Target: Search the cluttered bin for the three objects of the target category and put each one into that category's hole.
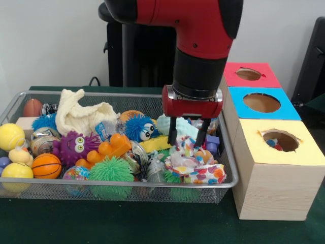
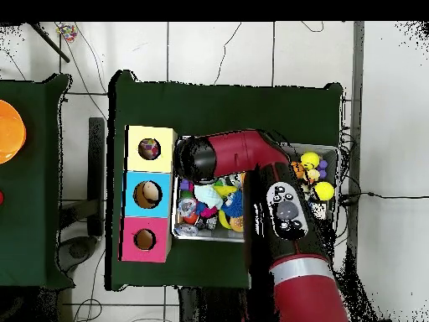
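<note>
The silver wire-mesh bin (image 1: 226, 152) is full of toys; it also shows in the overhead view (image 2: 337, 153). My gripper (image 1: 186, 144) is open, pointing down at the bin's right end. Its fingers (image 1: 172, 133) straddle the top of a polka-dot cloth bunch (image 1: 184, 148). A second polka-dot bunch (image 1: 203, 174) lies just in front of it, against the bin's near wall. The yellow-faced wooden box (image 1: 284, 168) stands right of the bin. Its round hole (image 1: 281, 140) shows a bit of multicoloured cloth (image 1: 274, 144) inside. In the overhead view the arm hides the gripper; the yellow box (image 2: 149, 148) is the far one.
A blue-faced box (image 1: 261, 103) and a red-faced box (image 1: 250, 74) stand behind the yellow one. The bin also holds a cream knitted cloth (image 1: 81, 114), a purple spiky toy (image 1: 76, 147), a green spiky ball (image 1: 110, 170), an orange ball (image 1: 46, 165) and yellow balls (image 1: 11, 136).
</note>
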You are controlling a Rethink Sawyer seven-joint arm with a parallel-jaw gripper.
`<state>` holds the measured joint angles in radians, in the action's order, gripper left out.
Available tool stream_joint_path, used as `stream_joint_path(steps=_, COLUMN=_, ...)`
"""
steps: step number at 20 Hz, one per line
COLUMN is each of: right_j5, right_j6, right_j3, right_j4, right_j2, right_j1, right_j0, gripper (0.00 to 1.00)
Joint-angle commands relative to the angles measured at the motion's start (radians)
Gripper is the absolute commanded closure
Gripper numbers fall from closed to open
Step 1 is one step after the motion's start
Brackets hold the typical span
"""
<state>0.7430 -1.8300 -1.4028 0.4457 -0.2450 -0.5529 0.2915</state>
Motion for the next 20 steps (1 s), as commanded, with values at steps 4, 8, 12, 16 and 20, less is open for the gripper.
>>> stream_joint_path(steps=4, right_j5=-0.051, right_j6=-0.139, right_j3=-0.019, right_j4=-0.018, right_j2=0.045, right_j1=0.066, right_j0=-0.011, gripper=0.00)
stream_joint_path(steps=8, right_j5=-0.046, right_j6=-0.118, right_j3=-0.035, right_j4=-0.030, right_j2=0.039, right_j1=0.055, right_j0=0.000, gripper=0.00)
stream_joint_path(steps=12, right_j5=-0.043, right_j6=-0.102, right_j3=-0.035, right_j4=-0.040, right_j2=0.032, right_j1=0.054, right_j0=0.011, gripper=0.00)
stream_joint_path(steps=16, right_j5=-0.038, right_j6=-0.093, right_j3=-0.064, right_j4=-0.056, right_j2=0.024, right_j1=0.020, right_j0=0.024, gripper=0.00)
stream_joint_path(steps=20, right_j5=-0.054, right_j6=-0.109, right_j3=-0.092, right_j4=-0.072, right_j2=0.028, right_j1=0.013, right_j0=0.032, gripper=1.00)
